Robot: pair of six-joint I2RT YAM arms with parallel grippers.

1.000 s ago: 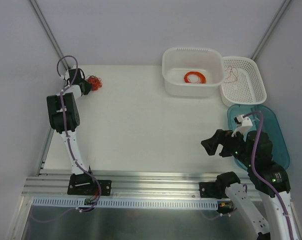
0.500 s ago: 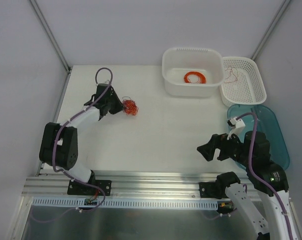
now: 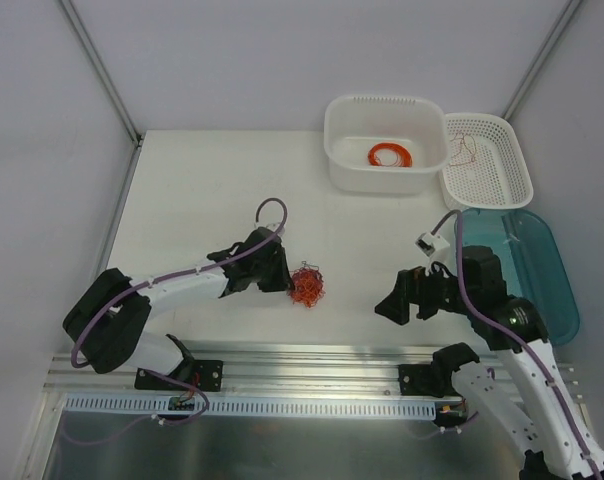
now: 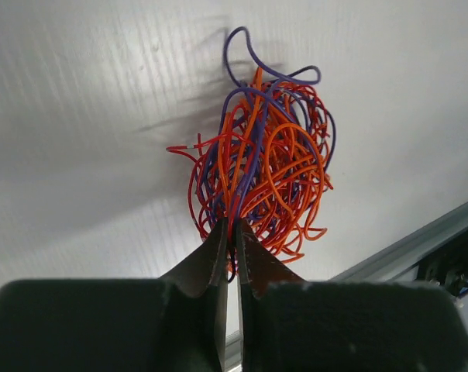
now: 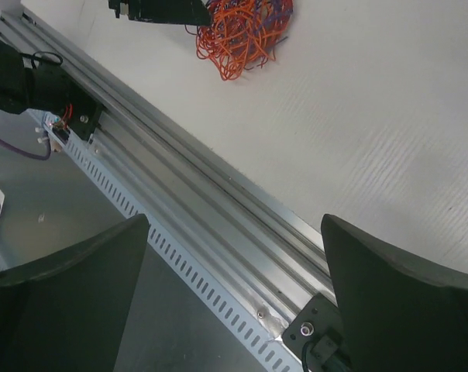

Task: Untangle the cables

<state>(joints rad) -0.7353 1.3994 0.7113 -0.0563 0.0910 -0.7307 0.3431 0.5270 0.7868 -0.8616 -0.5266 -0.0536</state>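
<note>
White matte table [image 3: 232, 190], small scribbly knot of thin orange and purple cables [image 3: 306, 286] near its front edge, white rectangular plastic tub [image 3: 334, 150] at back right, white perforated plastic basket [image 3: 497, 175] just beside it, translucent teal oval tray [image 3: 557, 270] at the right edge.

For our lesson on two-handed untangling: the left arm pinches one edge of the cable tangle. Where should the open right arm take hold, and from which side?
Take the purple loop sticking out of the tangle opposite the left fingers. Bring the right fingers in from the tangle's right side: that end is free and faces them, so pulling there likely spreads the strands.
</note>
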